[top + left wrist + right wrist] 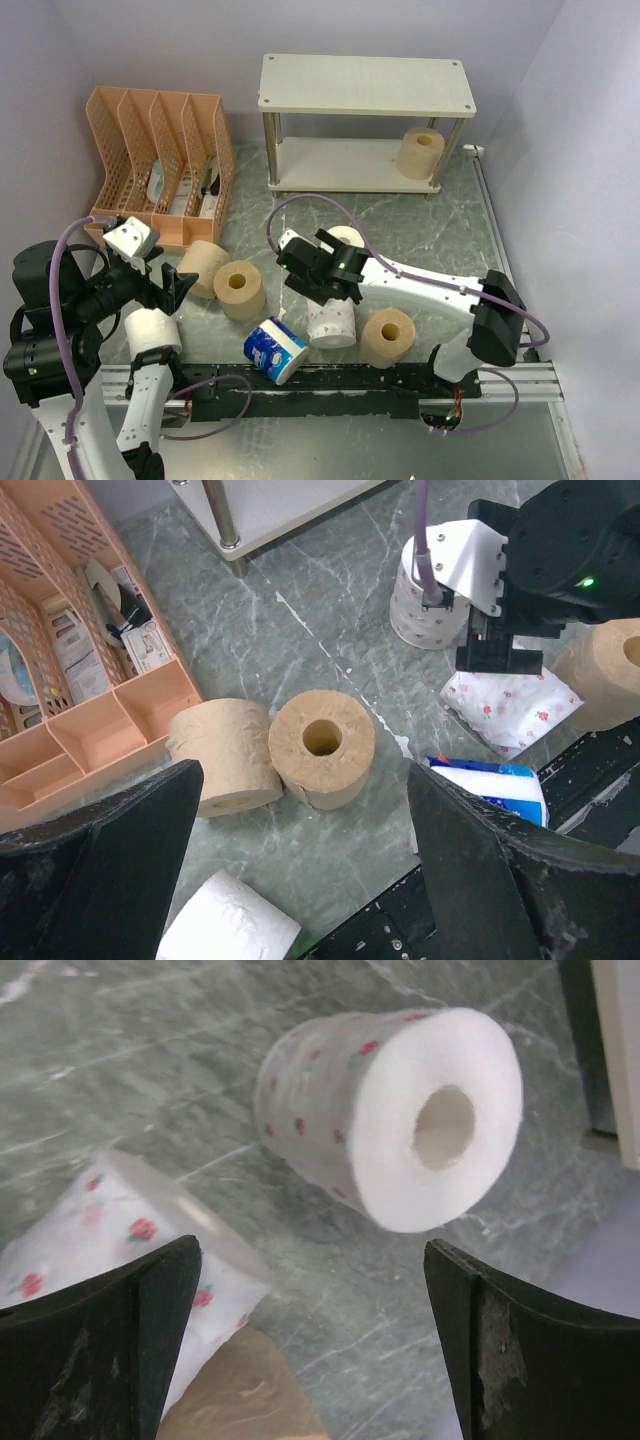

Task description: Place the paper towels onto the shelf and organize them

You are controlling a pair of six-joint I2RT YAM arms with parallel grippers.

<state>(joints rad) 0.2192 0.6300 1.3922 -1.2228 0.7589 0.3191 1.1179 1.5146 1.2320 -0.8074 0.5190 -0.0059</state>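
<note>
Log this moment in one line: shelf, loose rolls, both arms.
shelf: one tan roll on lower tier | table: seven rolls loose | left arm: jaws open, empty | right arm: jaws open, empty, near printed roll

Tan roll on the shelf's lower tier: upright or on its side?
Upright. The tan roll stands at the right end of the shelf on its lower board, with its flat end and core hole facing up.

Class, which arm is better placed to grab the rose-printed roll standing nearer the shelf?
Right: its open fingers frame that roll; the left gripper hangs over the tan rolls, farther away.
</note>
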